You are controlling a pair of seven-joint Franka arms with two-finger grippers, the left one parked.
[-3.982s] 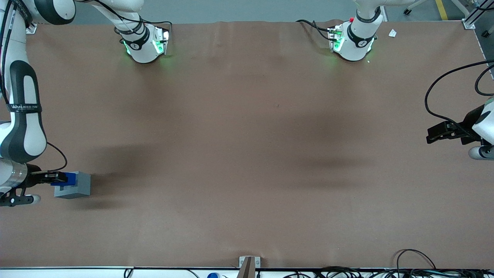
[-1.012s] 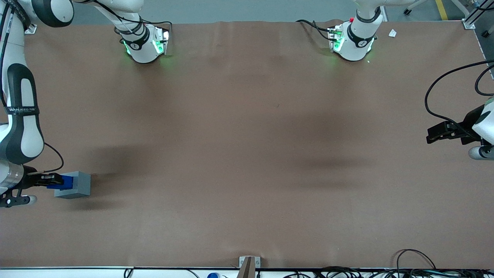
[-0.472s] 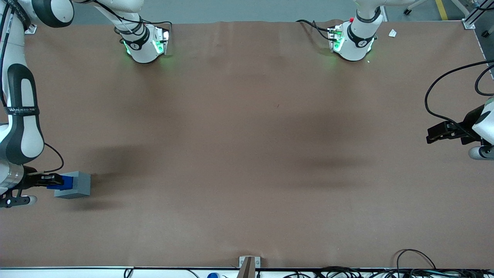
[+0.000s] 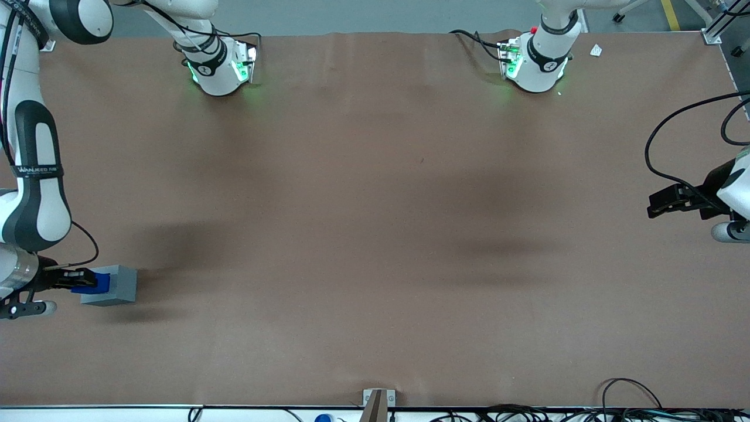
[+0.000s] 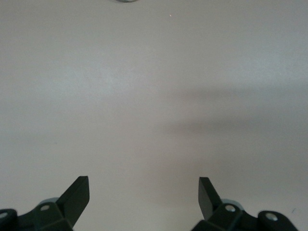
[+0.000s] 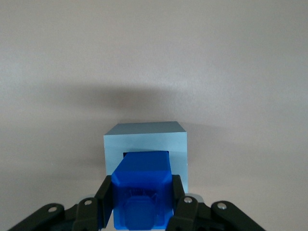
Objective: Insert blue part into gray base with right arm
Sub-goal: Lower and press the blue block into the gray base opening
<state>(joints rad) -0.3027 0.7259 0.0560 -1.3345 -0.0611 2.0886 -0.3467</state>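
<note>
- I see the small bright blue plastic block [image 6: 143,185] held in my right arm's black two-finger jaws, one finger [image 6: 107,199] pressed against each side of it.
- In the wrist view its leading end reaches into the square opening of the light gray plastic cube-like box [image 6: 145,144]; how deep it sits I cannot tell.
- In the front view the blue block [image 4: 92,284] shows at the gray box's [image 4: 117,285] side toward the working arm, touching it.
- The black gripper [image 4: 73,281] points almost straight down, just above the box, with a thin black cable looping up from it.
- The white jointed right arm [image 4: 36,193] with dark gray panels and a lettered black band rises above the gripper at the working arm's end of the surface.
- The gray box rests on the brown paper-covered surface [image 4: 375,234], casting a soft shadow toward the middle.
- Two white arm bases [image 4: 220,67] glowing green stand farther from the front camera than the box.
</note>
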